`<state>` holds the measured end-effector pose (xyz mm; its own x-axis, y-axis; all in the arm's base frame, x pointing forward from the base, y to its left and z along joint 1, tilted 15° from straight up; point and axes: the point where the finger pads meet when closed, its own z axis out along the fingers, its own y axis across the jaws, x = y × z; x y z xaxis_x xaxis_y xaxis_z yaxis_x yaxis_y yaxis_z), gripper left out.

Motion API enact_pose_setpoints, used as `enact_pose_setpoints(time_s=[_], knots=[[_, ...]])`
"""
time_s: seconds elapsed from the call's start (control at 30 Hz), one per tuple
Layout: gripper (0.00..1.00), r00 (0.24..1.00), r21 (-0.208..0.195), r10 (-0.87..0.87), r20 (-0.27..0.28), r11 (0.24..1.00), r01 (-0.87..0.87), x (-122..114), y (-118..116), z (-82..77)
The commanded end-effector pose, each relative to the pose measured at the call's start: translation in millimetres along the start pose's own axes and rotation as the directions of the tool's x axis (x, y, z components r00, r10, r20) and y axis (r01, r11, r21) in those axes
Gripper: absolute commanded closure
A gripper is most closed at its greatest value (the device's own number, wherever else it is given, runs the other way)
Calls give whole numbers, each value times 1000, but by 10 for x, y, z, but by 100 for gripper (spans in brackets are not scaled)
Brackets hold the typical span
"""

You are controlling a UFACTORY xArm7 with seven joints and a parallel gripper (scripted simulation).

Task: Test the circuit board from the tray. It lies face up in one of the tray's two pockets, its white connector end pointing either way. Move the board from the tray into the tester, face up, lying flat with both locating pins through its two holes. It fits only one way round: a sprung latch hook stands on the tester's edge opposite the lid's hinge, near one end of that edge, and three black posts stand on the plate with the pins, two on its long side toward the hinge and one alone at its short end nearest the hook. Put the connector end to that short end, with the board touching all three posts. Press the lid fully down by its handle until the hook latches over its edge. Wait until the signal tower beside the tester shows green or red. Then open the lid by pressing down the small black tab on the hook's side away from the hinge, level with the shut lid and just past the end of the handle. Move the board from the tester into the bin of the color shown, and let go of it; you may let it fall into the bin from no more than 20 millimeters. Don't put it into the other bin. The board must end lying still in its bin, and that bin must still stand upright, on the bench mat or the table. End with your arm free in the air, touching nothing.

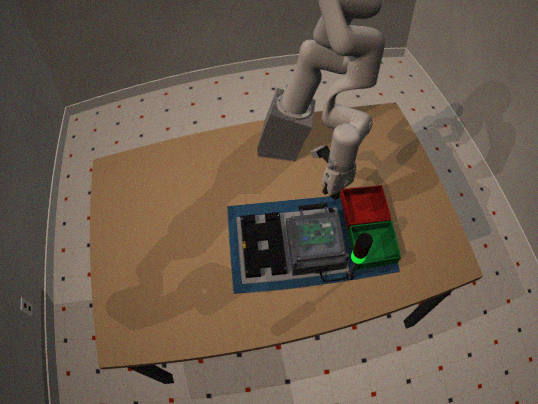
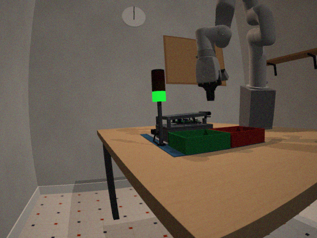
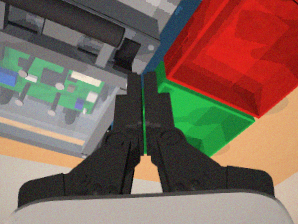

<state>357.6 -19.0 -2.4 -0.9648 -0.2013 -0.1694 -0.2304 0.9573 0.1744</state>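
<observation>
On mat (image 1: 260,287): tray (image 1: 241,250) left, tester (image 1: 316,239) mid w/ board (image 1: 315,233) inside, bins (image 1: 374,225) right.

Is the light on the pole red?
No, the lit band on the signal tower glows green, and the part above it is dark.

Matt wood-look table (image 1: 165,260); matt blue mat (image 1: 233,250); grey metal-look tester (image 1: 316,256); matt plastic-looking red bin (image 1: 365,190), green bin (image 1: 395,250).

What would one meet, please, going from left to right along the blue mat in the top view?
Tray → tester with the circuit board under its shut lid → signal tower, lit green → green bin.
</observation>
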Motion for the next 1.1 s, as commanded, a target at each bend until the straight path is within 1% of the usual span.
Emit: enact_pose_setpoints(time_s=[0.0,0.1,0.17,0.33,0.5,0.67,0.73,0.9,1.07], knots=[[100,986,-5,-165,21,986,165,-10,-8,-7],[100,963,-3,-268,21,963,268,-10,-8,-7],[100,963,-3,-268,21,963,268,-10,-8,-7],[100,893,1,-450,21,893,450,-10,-8,-7],[100,801,5,-599,21,801,599,-10,-8,-7],[100,689,8,-724,20,689,724,-10,-8,-7],[100,689,8,-724,20,689,724,-10,-8,-7],[100,591,11,-806,18,592,806,-10,-8,-7],[100,527,12,-850,18,527,850,-10,-8,-7]])
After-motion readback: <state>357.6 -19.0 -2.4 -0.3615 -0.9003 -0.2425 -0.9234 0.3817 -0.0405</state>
